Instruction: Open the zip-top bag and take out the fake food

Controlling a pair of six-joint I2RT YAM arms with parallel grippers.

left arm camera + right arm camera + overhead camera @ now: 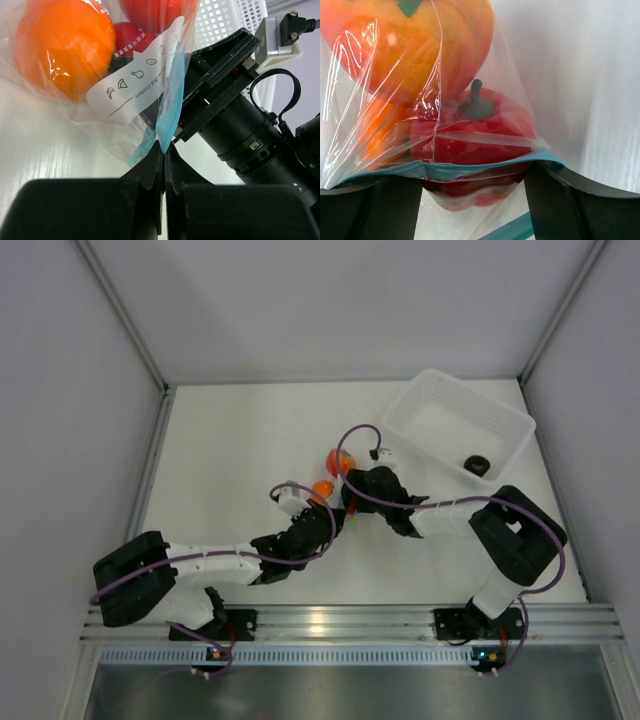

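The zip-top bag [332,476] lies mid-table between both grippers, with two orange fruits [340,461] inside. My left gripper [334,512] is shut on its light-blue zip strip [170,107], pinched at the jaw tips [165,146]; an orange fruit [60,45] shows through the plastic. My right gripper [352,490] reaches into the bag's mouth. In the right wrist view its fingers [545,195] sit either side of the red pepper [470,125], touching it, with the zip strip [470,167] draped across them [472,175]. The dark round piece [477,465] lies in the tray.
The white translucent tray [420,390] stands at the back right, close to the right wall. White walls enclose the table on three sides. The right arm's wrist [240,125] is very near my left gripper.
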